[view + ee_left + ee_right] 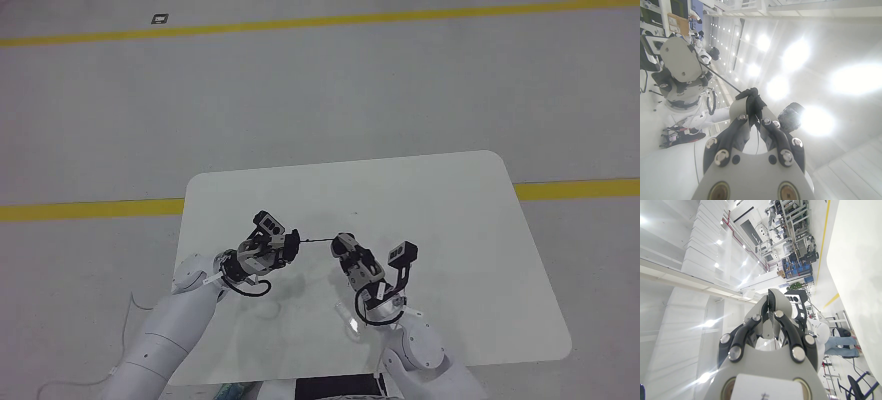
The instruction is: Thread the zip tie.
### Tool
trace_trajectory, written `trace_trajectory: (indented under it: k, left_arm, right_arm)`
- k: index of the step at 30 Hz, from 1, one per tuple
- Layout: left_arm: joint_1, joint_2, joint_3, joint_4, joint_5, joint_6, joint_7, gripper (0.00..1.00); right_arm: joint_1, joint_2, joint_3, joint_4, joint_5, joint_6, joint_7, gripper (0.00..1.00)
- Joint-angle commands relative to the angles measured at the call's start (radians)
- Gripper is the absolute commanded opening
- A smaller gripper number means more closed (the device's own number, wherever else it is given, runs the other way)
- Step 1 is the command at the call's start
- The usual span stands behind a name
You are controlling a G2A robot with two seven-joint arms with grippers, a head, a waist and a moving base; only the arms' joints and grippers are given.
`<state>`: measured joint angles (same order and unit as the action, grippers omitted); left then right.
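1. One thin black plastic zip tie (315, 240) stretches as a straight, narrow strap between the two grippers. It lies roughly level from left to right, over the near middle of the white table with rounded corners (450, 200).
2. Seen from the left wrist, the zip tie (719, 76) is a slim dark line. It runs from the left gripper's tip across to the grey body of the right gripper farther off.
3. Left gripper (291, 241) (752, 94): its jaws are pressed together on the left end of the zip tie. The fingertips (745, 95) have a black covering, and it bunches where the strap comes out between them. A fine black line also hangs down in the gap behind the tips; I cannot tell whether it belongs to the zip tie.
4. Right gripper (338, 242) (770, 299): its jaws are closed, with the ridged dark pads (771, 306) face to face and no gap showing. From above, the right end of the zip tie meets this tip, so the jaws appear to pinch it. The strap itself is hidden between the pads in the right wrist view.
5. Both gripper tips face each other, near but apart, and the zip tie bridges the gap. Neither gripper touches the table.
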<state>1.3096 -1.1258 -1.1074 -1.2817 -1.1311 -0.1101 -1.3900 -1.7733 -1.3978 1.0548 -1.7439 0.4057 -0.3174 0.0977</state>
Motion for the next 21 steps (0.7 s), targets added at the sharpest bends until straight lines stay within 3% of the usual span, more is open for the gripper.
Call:
trace_trajectory:
  k: [1,21]
  left_arm:
    - [0.000,0.000,0.000,0.000,0.000,0.000,0.000,0.00]
    - [0.000,0.000,0.000,0.000,0.000,0.000,0.000,0.00]
  right_arm:
    - [0.000,0.000,0.001,0.000,0.000,-0.001,0.000,0.00]
    - [-0.012,0.006,0.020,0.000,0.004,-0.009,-0.009,0.00]
